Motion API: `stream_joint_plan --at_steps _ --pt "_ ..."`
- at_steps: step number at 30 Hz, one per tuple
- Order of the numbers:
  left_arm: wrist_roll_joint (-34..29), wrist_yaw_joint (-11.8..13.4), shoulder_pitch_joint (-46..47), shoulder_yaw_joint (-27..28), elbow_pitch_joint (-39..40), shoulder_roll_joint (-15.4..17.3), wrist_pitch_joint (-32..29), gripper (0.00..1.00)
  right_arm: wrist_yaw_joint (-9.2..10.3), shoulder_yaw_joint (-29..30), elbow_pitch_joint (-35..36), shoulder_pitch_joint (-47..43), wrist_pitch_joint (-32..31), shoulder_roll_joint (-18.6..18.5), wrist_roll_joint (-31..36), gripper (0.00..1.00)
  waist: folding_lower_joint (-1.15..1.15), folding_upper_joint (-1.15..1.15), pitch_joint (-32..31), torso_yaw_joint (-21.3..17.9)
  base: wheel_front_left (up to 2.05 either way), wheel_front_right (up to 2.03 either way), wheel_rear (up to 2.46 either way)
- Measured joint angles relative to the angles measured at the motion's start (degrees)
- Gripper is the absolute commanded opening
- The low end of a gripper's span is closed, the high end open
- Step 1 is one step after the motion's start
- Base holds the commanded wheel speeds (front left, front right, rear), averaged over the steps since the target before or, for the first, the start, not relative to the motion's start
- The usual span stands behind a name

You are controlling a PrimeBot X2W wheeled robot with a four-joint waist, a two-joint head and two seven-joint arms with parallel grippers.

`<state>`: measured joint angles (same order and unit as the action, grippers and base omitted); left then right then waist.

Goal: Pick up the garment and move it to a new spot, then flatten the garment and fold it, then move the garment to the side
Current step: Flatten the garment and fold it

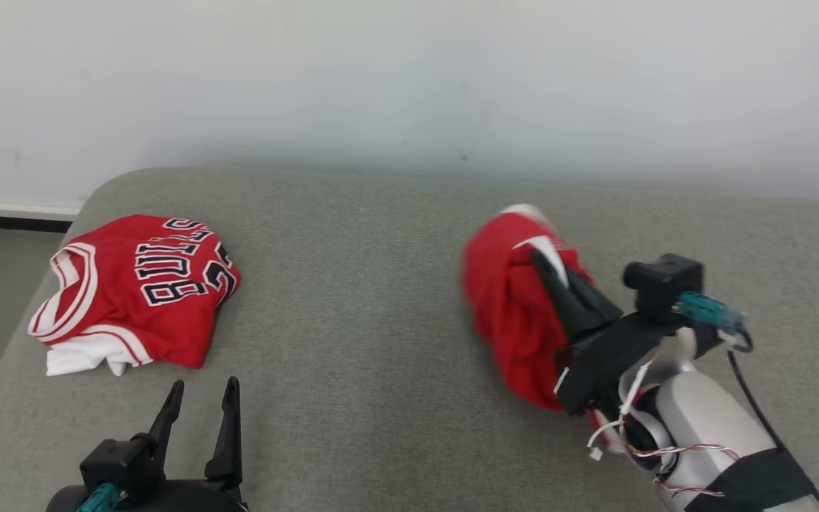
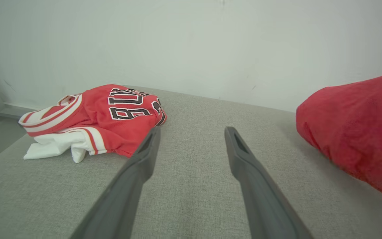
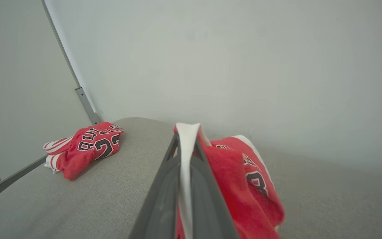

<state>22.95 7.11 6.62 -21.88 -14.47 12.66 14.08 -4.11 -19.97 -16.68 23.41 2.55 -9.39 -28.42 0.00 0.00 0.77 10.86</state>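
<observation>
The left gripper (image 2: 192,131) holds its fingers (image 2: 244,159) wide over grey fabric (image 2: 191,199); a jersey (image 2: 111,116) lies far left, a red garment (image 2: 353,132) right.

Red garment (image 1: 509,320) with white trim, red jersey (image 1: 182,327) (black lettering, white-outlined), grey woven surface (image 1: 352,320)

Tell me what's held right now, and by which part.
Right gripper: jaws shut on the white trim edge of the red garment. Left gripper: jaws open, holding nothing.

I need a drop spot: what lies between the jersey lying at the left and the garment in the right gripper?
Nothing: the head view shows bare grey cushion between the left jersey and the garment in the right gripper.
</observation>
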Motion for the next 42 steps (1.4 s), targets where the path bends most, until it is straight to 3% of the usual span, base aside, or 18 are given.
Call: stream_joint_plan --at_steps 8,13,19,30,38,39,40,42 --pt "0.00 0.00 -0.30 1.26 0.05 0.11 0.00 1.00 -0.94 -5.03 -6.65 1.24 -4.16 2.24 1.24 0.00 0.00 0.00 0.69 2.15 0.00 0.00 0.00" --pt "0.00 0.00 -0.31 1.97 0.10 0.11 0.00 1.00 -0.85 -2.96 -8.71 1.27 -4.00 1.78 1.21 0.00 0.00 0.00 1.08 1.43 0.00 0.00 0.00" --pt "-0.20 0.01 -0.27 1.85 0.12 -0.10 0.00 1.00 2.08 2.88 -9.00 0.09 -1.75 -2.69 0.52 0.00 0.00 0.00 1.18 0.27 0.00 0.00 0.00" --pt "-0.59 0.00 -0.47 2.03 0.63 -0.11 0.00 1.00 6.65 8.31 -12.45 -11.53 -0.45 -6.60 -1.76 0.00 0.00 0.00 1.35 -1.27 0.00 0.00 0.00" --pt "-0.71 0.00 -0.23 1.75 0.94 -0.29 -0.41 1.00 6.64 6.95 -15.35 -13.46 -1.66 -5.31 -2.34 0.01 0.00 0.00 2.41 -2.45 0.00 0.00 0.00" --pt "-0.74 0.00 -0.15 1.53 0.94 -0.43 -0.42 1.00 6.61 6.93 -15.41 -13.44 -2.05 -5.15 -2.44 0.33 0.00 0.00 2.52 -2.49 0.00 0.00 0.00" --pt "-0.74 0.00 -0.14 1.34 0.94 -0.52 -0.43 1.00 6.53 6.94 -15.41 -13.39 -2.08 -4.99 -2.78 1.00 0.00 0.00 2.59 -2.49 0.00 0.00 0.00" --pt "-0.75 0.00 -0.08 1.16 0.92 -0.66 -0.43 1.00 6.28 6.95 -15.27 -13.29 -2.11 -5.01 -2.92 1.00 0.00 0.00 2.68 -2.47 0.00 0.00 0.00"
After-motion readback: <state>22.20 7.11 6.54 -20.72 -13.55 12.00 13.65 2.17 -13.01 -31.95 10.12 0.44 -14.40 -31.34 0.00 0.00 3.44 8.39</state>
